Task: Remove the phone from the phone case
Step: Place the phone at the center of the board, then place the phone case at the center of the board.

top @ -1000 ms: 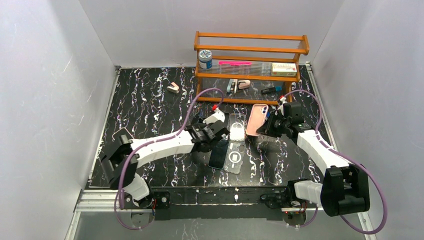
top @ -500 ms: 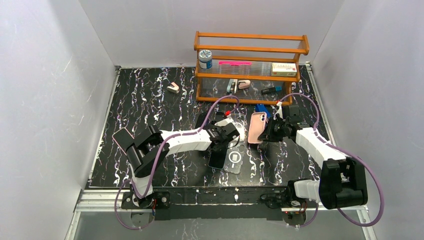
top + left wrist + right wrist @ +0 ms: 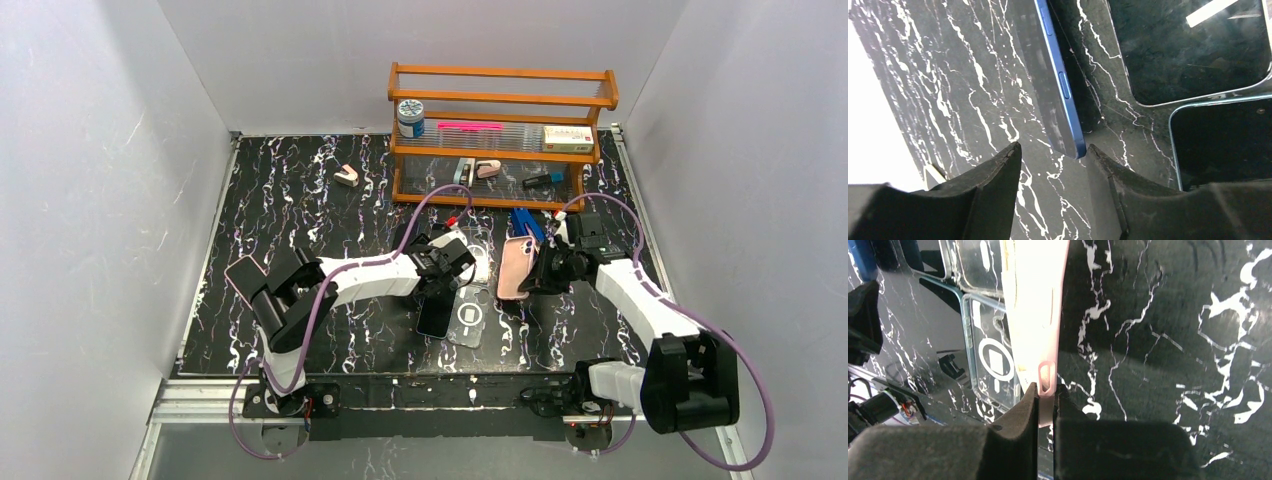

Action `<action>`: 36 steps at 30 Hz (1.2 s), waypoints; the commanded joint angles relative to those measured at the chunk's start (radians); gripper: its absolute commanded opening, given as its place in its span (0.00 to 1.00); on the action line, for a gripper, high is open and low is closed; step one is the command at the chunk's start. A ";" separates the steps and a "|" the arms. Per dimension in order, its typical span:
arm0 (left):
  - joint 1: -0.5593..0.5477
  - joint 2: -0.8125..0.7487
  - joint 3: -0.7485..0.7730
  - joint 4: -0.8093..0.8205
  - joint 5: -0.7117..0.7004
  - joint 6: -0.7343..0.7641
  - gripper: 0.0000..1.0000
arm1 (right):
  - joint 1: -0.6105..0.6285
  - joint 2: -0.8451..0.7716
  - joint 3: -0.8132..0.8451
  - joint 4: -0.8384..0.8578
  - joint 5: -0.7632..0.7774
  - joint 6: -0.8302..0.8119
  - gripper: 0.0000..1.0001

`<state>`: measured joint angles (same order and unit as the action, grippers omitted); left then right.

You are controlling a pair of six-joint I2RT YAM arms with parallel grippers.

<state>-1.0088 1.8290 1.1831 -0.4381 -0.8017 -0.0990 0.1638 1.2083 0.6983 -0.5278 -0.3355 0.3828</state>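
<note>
While right gripper (image 3: 1046,407) pinches pink phone case (image 3: 1034,310) by edge, case hangs tilted above black, white-veined table (image 3: 290,215); I cannot tell whether it holds anything; left gripper (image 3: 1050,185) spread, corner of blue phone (image 3: 1050,90) in its gap, phone tilted; clear case (image 3: 470,318) beside; wooden rack (image 3: 500,100) at back; white walls (image 3: 100,150) around.
</note>
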 commanded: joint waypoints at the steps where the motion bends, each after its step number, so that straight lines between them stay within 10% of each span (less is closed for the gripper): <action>1: 0.027 -0.062 -0.009 0.043 0.051 -0.021 0.51 | -0.002 -0.075 -0.021 -0.131 -0.010 0.027 0.01; 21: 0.332 -0.313 -0.084 0.075 0.376 -0.259 0.97 | 0.187 -0.105 -0.142 -0.165 -0.052 0.207 0.03; 25: 0.472 -0.405 -0.135 0.075 0.477 -0.346 0.98 | 0.230 -0.105 -0.147 -0.158 -0.030 0.230 0.19; 33: 0.678 -0.487 -0.171 -0.025 0.549 -0.444 0.98 | 0.261 -0.174 -0.116 -0.196 0.122 0.268 0.93; 36: 0.738 -0.512 -0.183 -0.062 0.541 -0.461 0.98 | 0.260 -0.194 -0.091 -0.208 0.175 0.272 0.99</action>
<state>-0.3298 1.3766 1.0199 -0.4152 -0.2813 -0.5056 0.4210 1.0550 0.5583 -0.7090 -0.2646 0.6323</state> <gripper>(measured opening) 0.981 0.971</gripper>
